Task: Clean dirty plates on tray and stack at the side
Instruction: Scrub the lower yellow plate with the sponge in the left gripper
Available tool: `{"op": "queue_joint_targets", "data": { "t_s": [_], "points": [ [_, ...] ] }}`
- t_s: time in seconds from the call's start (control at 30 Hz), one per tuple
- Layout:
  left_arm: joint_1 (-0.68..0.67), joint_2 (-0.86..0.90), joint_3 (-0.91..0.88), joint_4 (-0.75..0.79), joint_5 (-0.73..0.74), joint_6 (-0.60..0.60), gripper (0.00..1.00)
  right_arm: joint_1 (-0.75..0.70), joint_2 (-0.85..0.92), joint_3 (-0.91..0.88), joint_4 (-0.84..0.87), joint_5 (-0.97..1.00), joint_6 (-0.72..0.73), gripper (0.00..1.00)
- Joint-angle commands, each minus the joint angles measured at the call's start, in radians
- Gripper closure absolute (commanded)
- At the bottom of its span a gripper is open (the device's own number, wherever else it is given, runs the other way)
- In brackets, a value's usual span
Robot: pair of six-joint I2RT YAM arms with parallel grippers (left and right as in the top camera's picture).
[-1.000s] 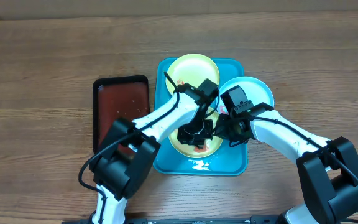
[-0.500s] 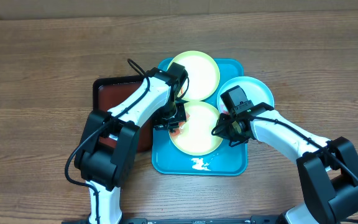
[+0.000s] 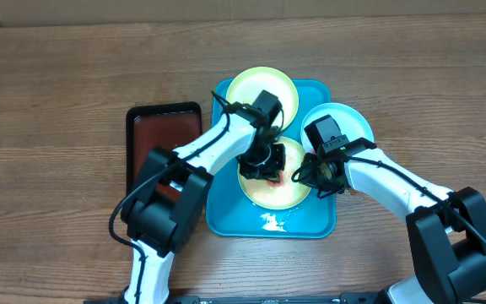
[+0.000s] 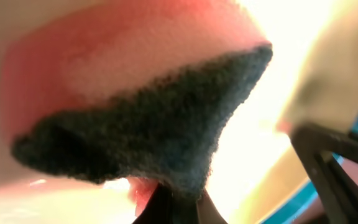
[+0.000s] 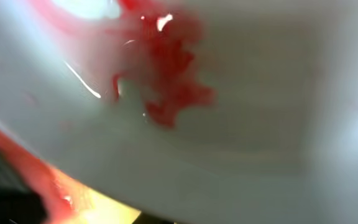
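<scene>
Left arm is down on the near plate (image 3: 278, 196), which sits in the middle of the tray (image 3: 226, 211). The left fingers (image 3: 267, 164) are clenched on the sponge (image 4: 135, 106), and the left wrist view shows its dark scouring face pressed low over the yellow plate. The right fingers (image 3: 313, 176) sit at that plate's right edge, apparently steadying it, though I cannot tell whether they are clamped or loose, since the wrist view is all blur. That view does show a red sauce smear (image 5: 166, 74) on a pale plate surface, so there is dirt left to scrub; which plate it is, hard to say. The top plate (image 3: 263, 91) lies at the far end of the tray and looks clean from overhead. The blue plate (image 3: 346, 125) hangs over the tray's right rim. Nothing is stacked on the tabletop (image 3: 57, 84) yet. By my read this is early-to-middle: one plate under the sponge, the blue one probably waiting, and all the stacking to come.
</scene>
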Motion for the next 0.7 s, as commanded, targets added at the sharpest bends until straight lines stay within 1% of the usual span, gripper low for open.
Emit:
{"op": "queue_joint_targets", "data": {
  "t_s": [0.0, 0.13, 0.23, 0.3, 0.33, 0.4, 0.43, 0.57, 0.6, 0.67],
  "points": [
    [-0.032, 0.052, 0.016, -0.006, 0.125, 0.105, 0.96, -0.006, 0.052, -0.038, -0.006, 0.081, -0.002, 0.96],
    [-0.039, 0.052, 0.038, -0.007, 0.173, 0.179, 0.96, -0.005, 0.052, -0.038, 0.000, 0.070, -0.032, 0.96],
    [-0.039, 0.052, 0.038, 0.001, 0.180, 0.183, 0.96, -0.001, 0.052, -0.038, 0.008, 0.060, -0.049, 0.96],
    [-0.037, 0.052, 0.038, -0.002, 0.148, 0.172, 0.96, 0.000, 0.052, -0.038, 0.008, 0.060, -0.051, 0.96],
    [-0.036, 0.052, 0.039, -0.017, 0.102, 0.143, 0.96, 0.000, 0.052, -0.038, 0.008, 0.060, -0.051, 0.96],
    [-0.022, 0.052, 0.052, -0.096, -0.061, 0.034, 0.96, 0.000, 0.052, -0.038, 0.007, 0.060, -0.051, 0.96],
    [-0.012, 0.052, 0.066, -0.140, -0.138, 0.002, 0.96, 0.000, 0.052, -0.038, 0.007, 0.060, -0.052, 0.96],
    [0.020, 0.045, 0.141, -0.308, -0.406, -0.045, 0.96, 0.000, 0.052, -0.038, 0.007, 0.060, -0.055, 0.96],
    [0.028, 0.041, 0.153, -0.334, -0.453, -0.053, 0.96, 0.000, 0.052, -0.038, 0.008, 0.060, -0.055, 0.96],
    [0.043, 0.024, 0.164, -0.363, -0.494, -0.052, 0.96, 0.000, 0.052, -0.038, 0.008, 0.060, -0.055, 0.96]
  ]
}}
